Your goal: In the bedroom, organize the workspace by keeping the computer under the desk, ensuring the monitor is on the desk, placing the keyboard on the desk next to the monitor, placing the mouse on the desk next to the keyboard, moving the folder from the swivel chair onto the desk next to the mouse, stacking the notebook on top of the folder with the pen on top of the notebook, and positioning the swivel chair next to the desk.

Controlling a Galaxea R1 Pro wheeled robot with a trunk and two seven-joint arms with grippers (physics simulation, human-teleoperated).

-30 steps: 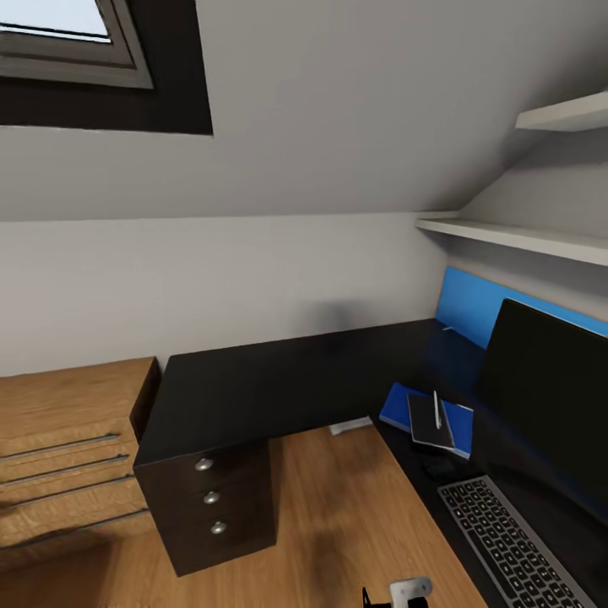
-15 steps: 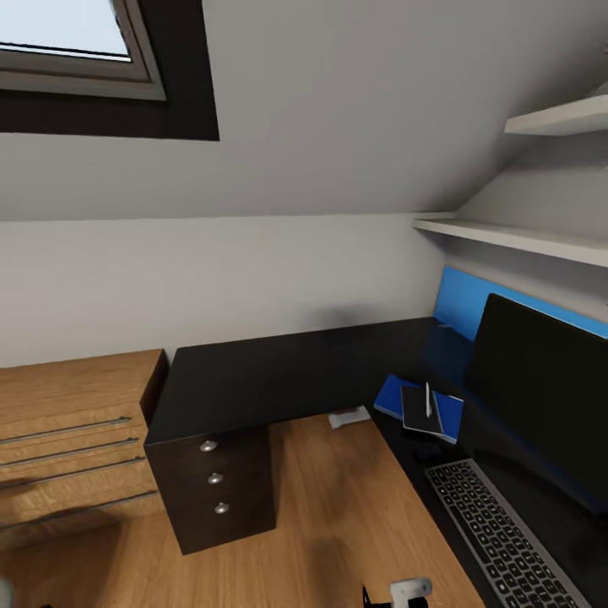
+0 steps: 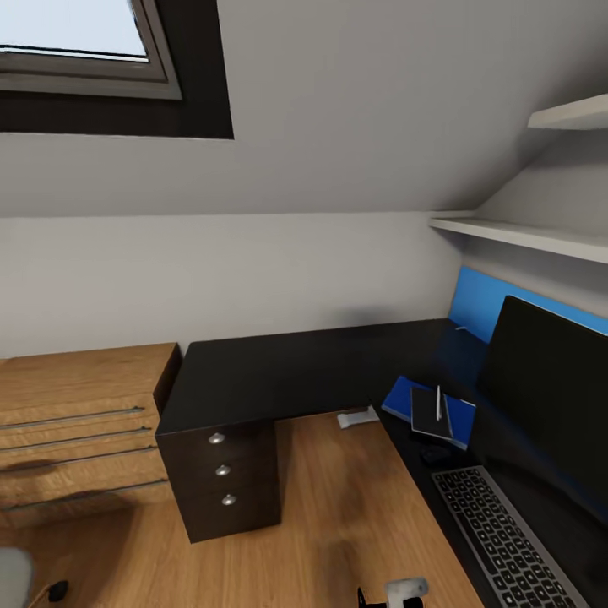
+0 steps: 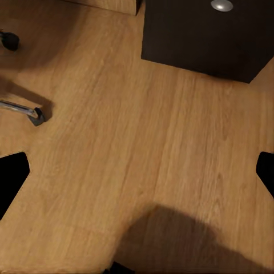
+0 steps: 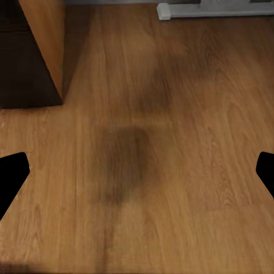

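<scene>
On the left of the head view we are seeing a wooden dresser [image 3: 76,439] standing just beside the desk [image 3: 295,376] and its drawer unit [image 3: 224,485]. Further right the folder [image 3: 426,411] is lying on the desk, carrying the notebook [image 3: 429,414] and the pen [image 3: 438,404]; the mouse [image 3: 437,456], keyboard [image 3: 507,540] and monitor [image 3: 549,397] are sitting alongside. Our left gripper [image 4: 137,171] and right gripper [image 5: 137,171] are both hanging spread wide over bare floor [image 5: 171,171], grasping nothing.

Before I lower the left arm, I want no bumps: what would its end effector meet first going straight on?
Probably the bare wood floor. The black drawer unit and a chrome chair leg lie off to the sides, though depth is unclear.
</scene>
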